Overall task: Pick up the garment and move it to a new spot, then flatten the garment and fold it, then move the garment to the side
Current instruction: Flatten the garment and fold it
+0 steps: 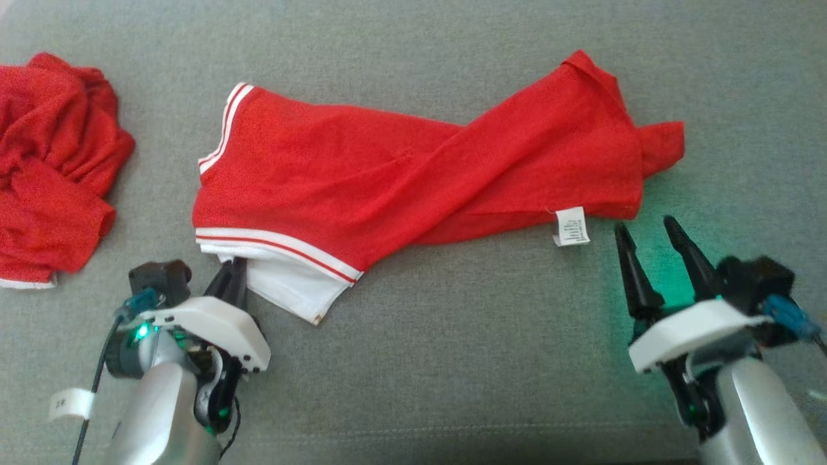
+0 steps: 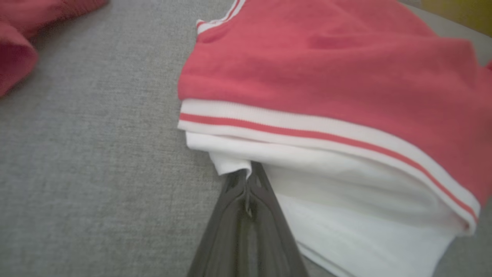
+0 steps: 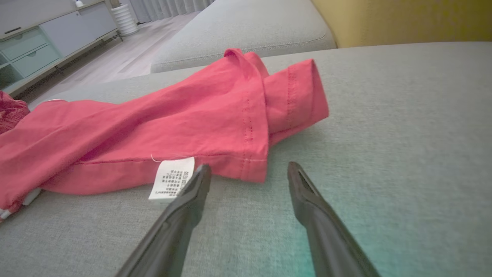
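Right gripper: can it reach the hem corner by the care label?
Likely yes: the right gripper is open, just short of the garment, at its hem corner beside the care label; only bare cushion lies between.

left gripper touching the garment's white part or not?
Touching. The left wrist view shows the left gripper shut, with a corner of the white fabric pinched between its fingertips.
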You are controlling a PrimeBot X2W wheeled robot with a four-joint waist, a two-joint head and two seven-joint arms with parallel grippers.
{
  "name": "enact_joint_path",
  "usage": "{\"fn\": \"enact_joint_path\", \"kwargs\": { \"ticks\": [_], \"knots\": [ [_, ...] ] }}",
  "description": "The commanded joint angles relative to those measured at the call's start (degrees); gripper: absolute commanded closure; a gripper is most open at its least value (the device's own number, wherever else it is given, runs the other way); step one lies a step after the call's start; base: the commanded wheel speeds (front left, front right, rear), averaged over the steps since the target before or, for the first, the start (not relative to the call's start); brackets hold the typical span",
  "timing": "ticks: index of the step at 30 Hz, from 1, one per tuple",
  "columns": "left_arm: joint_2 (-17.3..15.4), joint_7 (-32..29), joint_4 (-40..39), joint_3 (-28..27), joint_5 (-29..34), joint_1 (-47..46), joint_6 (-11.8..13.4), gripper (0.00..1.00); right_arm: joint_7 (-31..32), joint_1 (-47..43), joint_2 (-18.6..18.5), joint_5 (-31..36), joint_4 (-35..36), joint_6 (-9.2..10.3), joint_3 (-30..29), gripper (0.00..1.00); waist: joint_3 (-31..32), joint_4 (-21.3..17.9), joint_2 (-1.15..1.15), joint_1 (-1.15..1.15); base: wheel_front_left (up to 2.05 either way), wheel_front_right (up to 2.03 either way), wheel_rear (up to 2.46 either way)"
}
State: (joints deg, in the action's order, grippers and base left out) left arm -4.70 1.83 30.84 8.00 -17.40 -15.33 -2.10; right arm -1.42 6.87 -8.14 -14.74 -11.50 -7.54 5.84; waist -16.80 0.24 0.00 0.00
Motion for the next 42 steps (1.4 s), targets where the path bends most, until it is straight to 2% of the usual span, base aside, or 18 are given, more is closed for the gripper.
{"fn": "enact_joint_path", "kwargs": {
  "ticks": [1,8,15,16,17,18,19,20,28,33,38,41,42],
  "knots": [
    [-0.2,-0.5,1.0,-0.7,-0.1,-0.9,0.0,1.0,-0.2,3.0,-1.3,-0.8,0.3,0.05,2.1,0.0,-0.9,0.5,0.0,0.0,0.0,0.0,0.0],
    [0.0,1.0,1.5,0.2,-0.1,-2.2,-0.1,1.0,0.8,7.7,-3.3,-3.2,-5.3,0.05,4.5,0.0,-1.9,1.4,0.0,0.0,0.0,0.0,0.0],
    [0.1,1.9,2.0,0.7,-0.4,-2.7,-0.2,1.0,1.1,9.2,-4.2,-4.9,-7.4,0.05,5.9,0.0,-2.0,1.5,0.0,0.0,0.0,0.0,0.0],
    [0.0,2.0,2.1,0.7,-0.4,-2.7,-0.2,1.0,1.0,9.4,-4.3,-5.2,-7.4,0.05,6.2,0.07,-2.1,1.5,0.0,0.0,0.0,0.0,0.0],
    [0.0,2.1,2.1,0.8,-0.5,-2.8,-0.2,1.0,1.0,9.5,-4.5,-5.5,-7.5,0.05,6.5,0.41,-2.1,1.5,0.0,0.0,0.0,0.0,0.0],
    [0.0,2.2,2.2,0.8,-0.5,-2.9,-0.2,1.0,1.0,9.6,-4.6,-5.9,-7.6,0.05,6.9,0.61,-2.2,1.4,0.0,0.0,0.0,0.0,0.0],
    [0.0,2.3,2.2,0.9,-0.5,-2.9,-0.2,1.0,0.8,9.8,-4.8,-6.2,-7.5,0.05,7.3,0.86,-2.3,1.4,0.0,0.0,0.0,0.0,0.0],
    [0.0,2.4,2.3,0.9,-0.6,-3.0,-0.2,1.0,0.4,9.8,-4.9,-6.4,-7.4,0.05,7.5,1.0,-2.3,1.4,0.0,0.0,0.0,0.0,0.0],
    [-0.1,4.6,2.4,0.9,-0.9,-3.4,0.2,1.0,-2.9,8.9,-5.7,-7.0,-6.3,0.05,7.5,1.0,-1.8,1.5,0.0,0.0,0.0,0.0,0.0],
    [-0.8,8.0,-0.5,-0.2,-1.2,-2.6,1.3,1.0,-4.9,7.3,-6.0,-6.0,-3.2,0.05,5.6,1.0,0.1,1.2,0.0,0.0,0.0,0.0,0.0],
    [-2.1,10.0,-9.0,-1.4,-0.8,-1.1,3.0,1.0,-4.6,5.4,-6.5,-4.9,1.9,0.05,3.4,1.0,2.9,0.9,0.0,0.0,0.0,0.0,0.0],
    [-2.9,10.3,-16.5,-2.0,-0.4,0.2,4.0,1.0,-3.7,4.1,-6.8,-4.3,5.7,0.05,1.9,1.0,4.9,0.9,0.0,0.0,0.0,0.0,0.0],
    [-3.5,10.0,-21.8,-2.3,-0.1,0.8,4.6,1.0,-3.0,3.3,-7.0,-3.7,8.4,0.05,0.3,1.0,6.2,0.9,0.0,0.0,0.0,0.0,0.0]
  ]
}}
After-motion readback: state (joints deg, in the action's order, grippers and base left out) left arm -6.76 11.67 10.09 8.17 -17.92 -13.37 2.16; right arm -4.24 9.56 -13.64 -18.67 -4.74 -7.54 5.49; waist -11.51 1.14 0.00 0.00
